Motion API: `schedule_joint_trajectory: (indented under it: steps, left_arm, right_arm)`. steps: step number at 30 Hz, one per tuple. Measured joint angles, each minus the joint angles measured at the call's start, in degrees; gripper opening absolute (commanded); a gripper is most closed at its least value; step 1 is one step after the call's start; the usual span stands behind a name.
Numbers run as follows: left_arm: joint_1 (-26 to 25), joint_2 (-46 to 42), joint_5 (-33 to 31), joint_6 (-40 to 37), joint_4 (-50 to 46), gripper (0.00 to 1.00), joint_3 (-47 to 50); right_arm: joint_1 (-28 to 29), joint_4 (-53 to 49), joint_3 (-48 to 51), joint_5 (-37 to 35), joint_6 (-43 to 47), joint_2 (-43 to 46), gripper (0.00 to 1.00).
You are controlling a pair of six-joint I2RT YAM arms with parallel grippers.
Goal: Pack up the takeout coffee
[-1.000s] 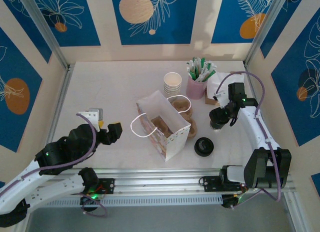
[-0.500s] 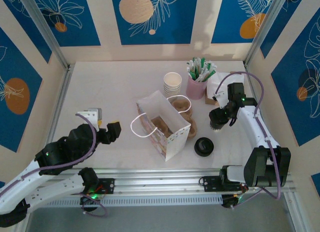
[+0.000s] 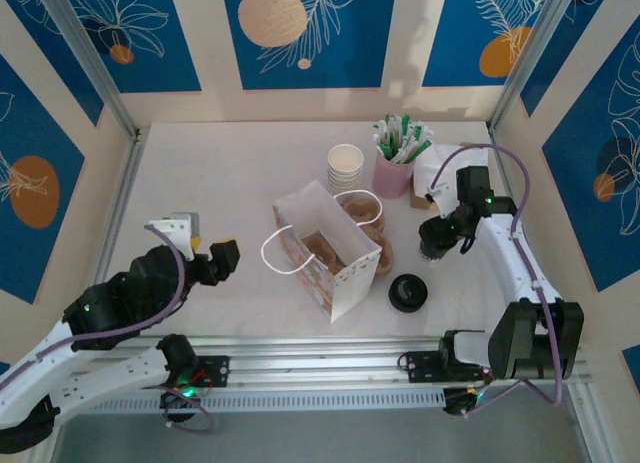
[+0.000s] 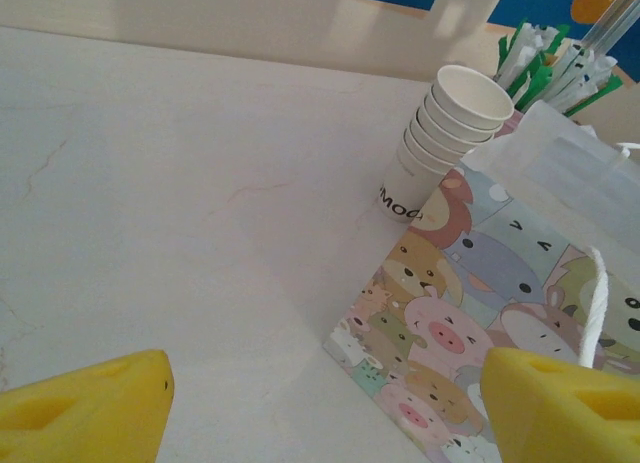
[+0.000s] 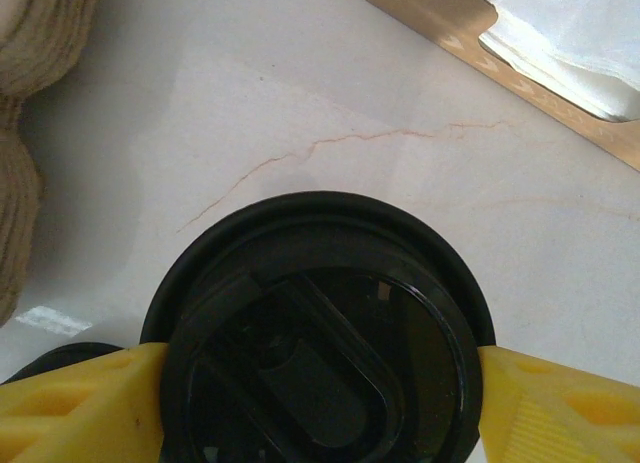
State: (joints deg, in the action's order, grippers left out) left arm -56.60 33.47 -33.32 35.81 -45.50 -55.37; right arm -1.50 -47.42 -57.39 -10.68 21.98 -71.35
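Right gripper (image 3: 441, 236) closing around lidded coffee cup (image 5: 322, 355), left gripper (image 3: 224, 256) spread wide — beside bag (image 4: 470, 293)

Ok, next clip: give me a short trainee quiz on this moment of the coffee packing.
1. True or false: the paper bag stands with its mouth open.
2. What do the fingers of the right gripper flank? A) the stack of paper cups B) the black-lidded cup C) the loose lid
3. Fill in: the left gripper hovers beside the bag with its jaws ___ and nothing between them.

Key: 1 true; 2 B; 3 open.
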Motion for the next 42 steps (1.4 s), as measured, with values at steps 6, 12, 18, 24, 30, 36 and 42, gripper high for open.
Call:
schedule_joint_trajectory:
  steps: [6,12,18,24,30,36,42]
  left_arm:
    - [0.0,-0.1,-1.2,-0.8,-3.0,0.80,-4.1]
    - [0.0,-0.8,-3.5,-2.0,-5.6,0.78,-8.3]
    - [0.0,0.6,-4.4,-2.6,-7.3,0.80,-12.9]
    - [0.0,5.4,-2.7,-3.4,-5.9,0.80,-14.2]
    - [0.5,15.7,-1.4,-5.3,-2.1,0.80,-18.6]
    - [10.5,23.9,7.4,-5.2,3.7,0.80,-20.5]
    - [26.4,25.5,20.6,0.4,10.2,0.79,-16.4]
  right_arm:
    - [0.0,-2.3,-0.5,0.9,-1.2,7.0,0.74]
    - [0.8,-5.8,-4.6,1.6,-5.6,14.3,0.65]
    - [1.8,-12.1,-13.7,3.7,-14.7,18.3,0.61]
    - [3.7,-20.0,-24.9,6.4,-20.6,18.3,0.60]
    - [7.6,-25.4,-33.5,9.2,-24.4,17.6,0.61]
    - [12.5,-26.9,-39.4,11.4,-28.3,17.1,0.60]
    - [21.1,-26.9,-44.5,11.5,-32.0,14.1,0.59]
